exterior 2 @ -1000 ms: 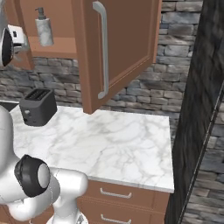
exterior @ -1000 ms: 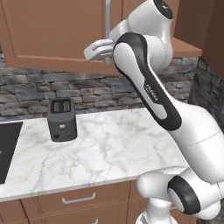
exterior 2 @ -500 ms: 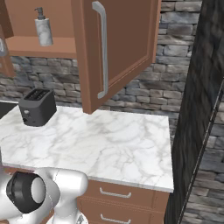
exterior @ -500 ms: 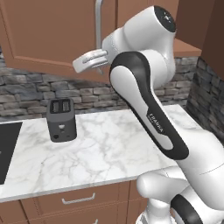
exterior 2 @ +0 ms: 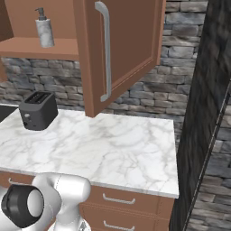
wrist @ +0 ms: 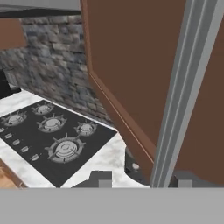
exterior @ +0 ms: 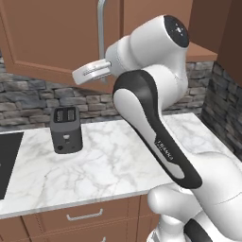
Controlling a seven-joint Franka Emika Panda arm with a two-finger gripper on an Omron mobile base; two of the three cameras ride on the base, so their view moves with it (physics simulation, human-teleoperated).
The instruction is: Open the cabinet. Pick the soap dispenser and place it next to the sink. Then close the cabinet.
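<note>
The hand [wrist: 142, 178] straddles the silver bar handle [wrist: 183, 94] of the open cabinet [exterior 2: 124, 45] door, its fingers either side of the bar — contact unclear. The soap dispenser [exterior 2: 44, 29] stands on the cabinet shelf behind the door, above the marble surface [exterior 2: 103, 149].

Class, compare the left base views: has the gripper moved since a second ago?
Yes. The gripper has swung left and slightly down, together with the silver handle.

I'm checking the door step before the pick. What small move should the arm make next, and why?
Probably keep swinging the left cabinet door outward by its bar handle, which sits between the jaws in the hand view. The right door already stands open and the soap dispenser is exposed on the shelf.
</note>
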